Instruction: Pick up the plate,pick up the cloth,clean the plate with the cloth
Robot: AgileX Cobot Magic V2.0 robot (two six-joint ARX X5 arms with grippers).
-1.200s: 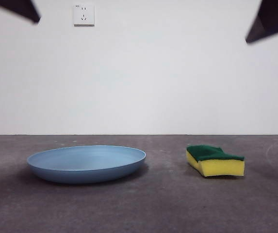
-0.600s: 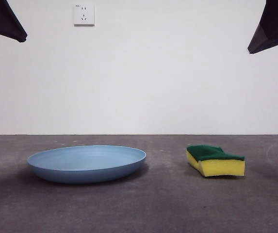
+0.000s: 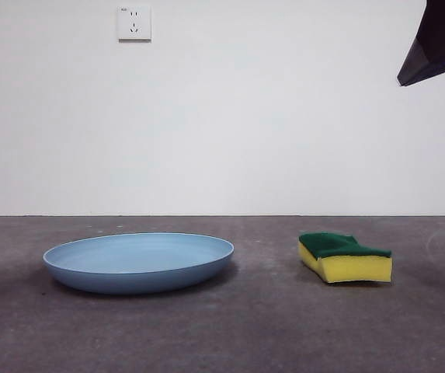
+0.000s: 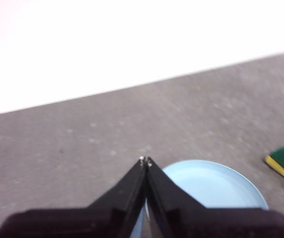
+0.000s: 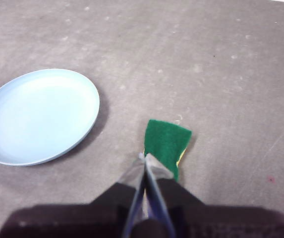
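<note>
While both clenched grippers, left gripper (image 4: pixel 145 160) and right gripper (image 5: pixel 143 156), hang empty, neither pickup has begun; the matte light-blue round plate (image 3: pixel 138 262), lower left, needs approaching first, then the yellow-and-green sponge (image 3: pixel 345 257).

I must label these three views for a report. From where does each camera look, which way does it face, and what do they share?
Front view: low at table height, facing the white wall; one dark arm tip at the top corner.
Left wrist view: on the left arm, above the matte light blue round plate; left tool shut.
Right wrist view: on the right arm, above the yellow sponge with green top; right tool shut.
All three show plate and sponge.
</note>
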